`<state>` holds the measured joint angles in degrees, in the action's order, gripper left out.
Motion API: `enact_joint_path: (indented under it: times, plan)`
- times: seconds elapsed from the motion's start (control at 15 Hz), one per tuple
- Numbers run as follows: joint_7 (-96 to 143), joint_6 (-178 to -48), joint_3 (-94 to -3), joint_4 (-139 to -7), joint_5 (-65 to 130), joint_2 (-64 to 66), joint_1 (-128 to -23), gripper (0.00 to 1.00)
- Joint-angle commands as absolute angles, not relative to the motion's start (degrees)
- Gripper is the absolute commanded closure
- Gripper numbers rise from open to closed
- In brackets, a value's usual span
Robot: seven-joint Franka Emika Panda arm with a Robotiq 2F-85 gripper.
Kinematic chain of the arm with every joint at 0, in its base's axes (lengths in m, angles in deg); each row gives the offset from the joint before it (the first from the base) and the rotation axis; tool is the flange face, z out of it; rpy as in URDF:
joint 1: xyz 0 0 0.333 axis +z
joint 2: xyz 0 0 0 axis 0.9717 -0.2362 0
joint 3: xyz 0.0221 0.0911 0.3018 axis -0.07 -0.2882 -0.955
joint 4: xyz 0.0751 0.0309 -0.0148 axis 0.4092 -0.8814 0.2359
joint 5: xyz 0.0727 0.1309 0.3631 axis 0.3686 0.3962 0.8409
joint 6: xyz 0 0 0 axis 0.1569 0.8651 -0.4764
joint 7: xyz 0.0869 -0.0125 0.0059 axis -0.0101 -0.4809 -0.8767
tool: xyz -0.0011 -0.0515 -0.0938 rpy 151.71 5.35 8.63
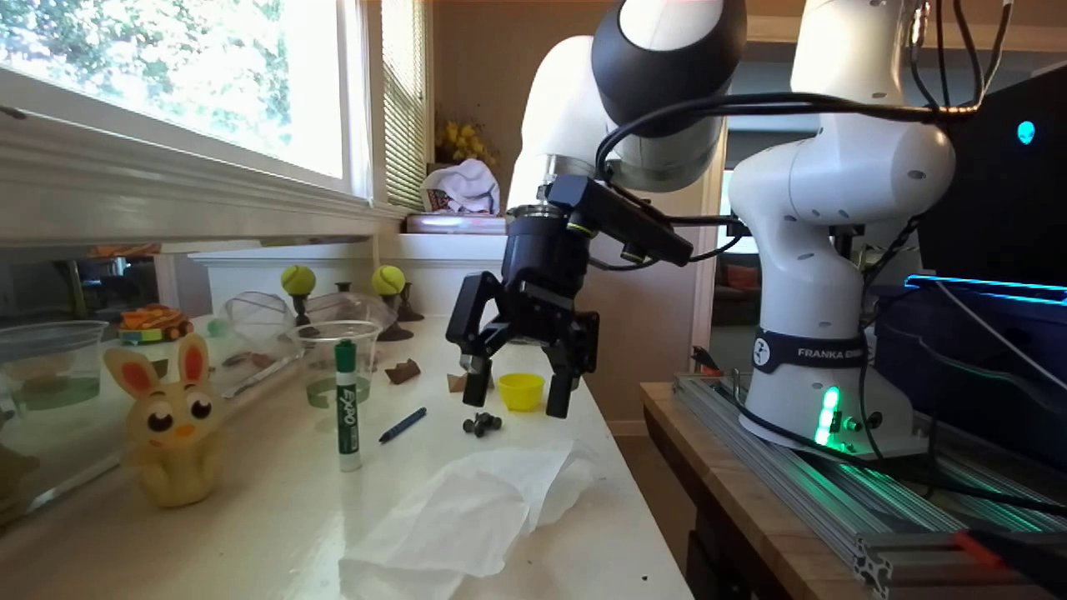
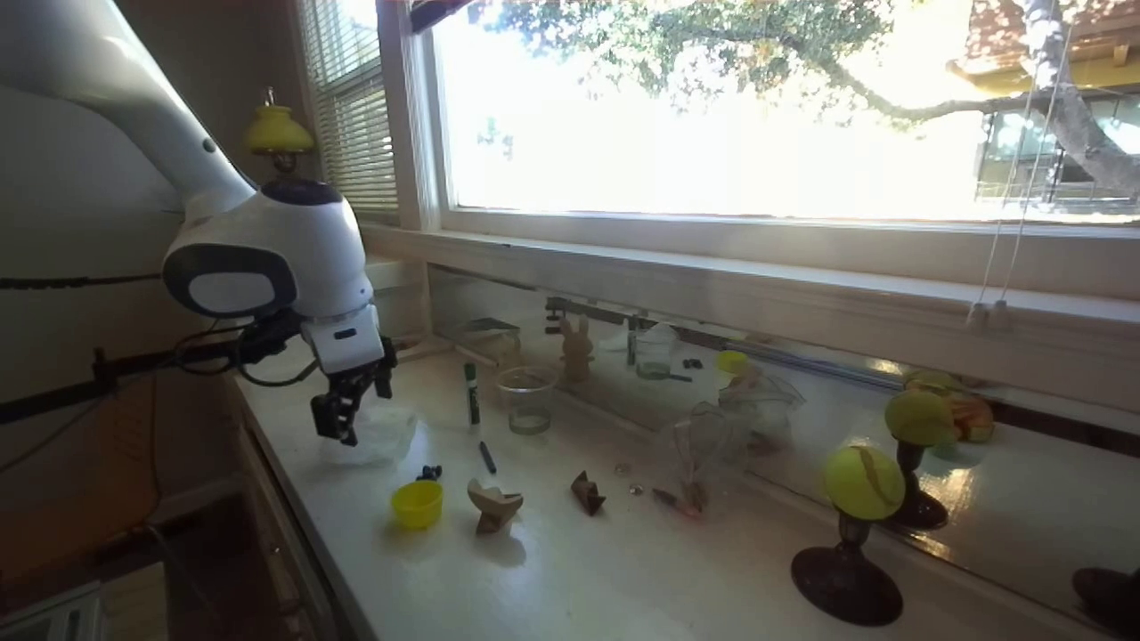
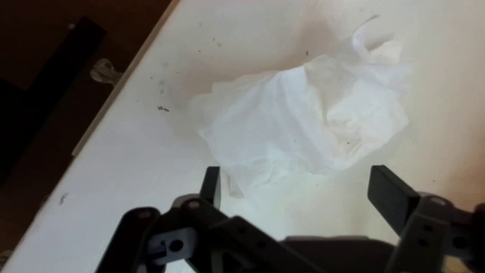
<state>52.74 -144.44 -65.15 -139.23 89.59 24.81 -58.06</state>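
Where the arm [image 1: 563, 108] bends down, its end effector [image 1: 517, 402] gapes wide near crumpled paper [image 3: 276, 125].

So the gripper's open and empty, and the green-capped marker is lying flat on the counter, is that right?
Not flat: the green-capped marker stands upright on the counter, as both exterior views show. The gripper is indeed open and empty.

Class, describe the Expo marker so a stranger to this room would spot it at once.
Below the big window runs a white counter. On it, near a clear plastic cup, stands the Expo marker. Its green cap on top and upright stance set it apart from the blue pen or crayon lying flat nearby.
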Motion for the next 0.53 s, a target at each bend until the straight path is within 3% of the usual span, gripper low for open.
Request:
enact_joint_path:
  times: [0.0, 0.47]
  plan:
    - [42.91, -147.82, -65.48, -139.23, 103.17, 24.43, -54.89, 0.0]
    - [32.2, -145.05, -65.58, -139.31, 104.32, 20.74, -55.58, 0.0]
